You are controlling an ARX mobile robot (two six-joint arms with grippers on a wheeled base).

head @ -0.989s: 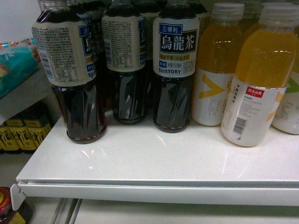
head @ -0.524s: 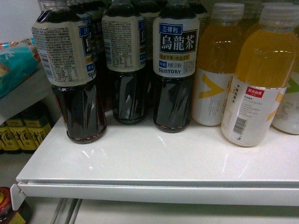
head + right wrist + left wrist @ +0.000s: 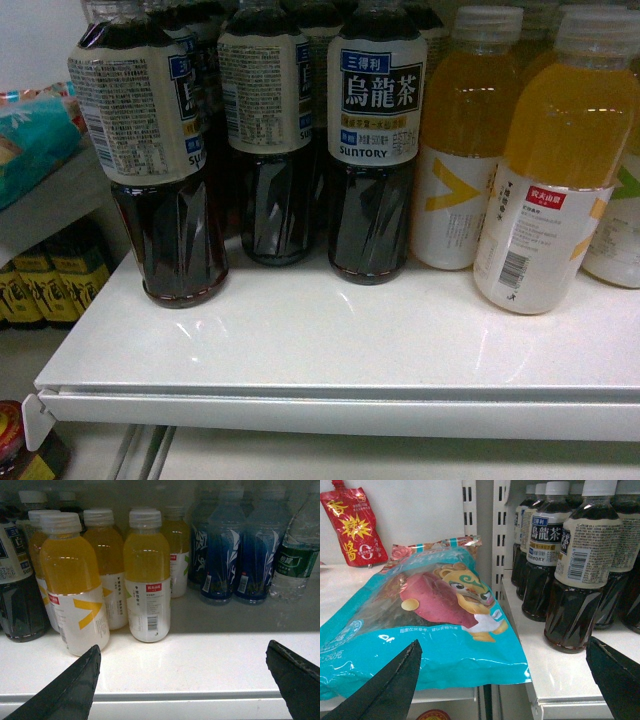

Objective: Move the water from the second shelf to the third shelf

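Both hands, left hand (image 3: 502, 680) and right hand (image 3: 182, 680), are hanging open and empty, water (image 3: 295, 555) standing on shelf (image 3: 200, 655).

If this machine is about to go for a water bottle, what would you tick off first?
1. Target seen: clear ribbed plastic water bottle with a green label stands at the far right of the right wrist view: ok.
2. Right end effector open and empty: ok.
3. Left end effector open and empty: ok.
4. Path: blue-labelled bottles stand close beside the target: not ok.
5. White shelf front edge bare: ok.
6. Third shelf free space: cannot tell.
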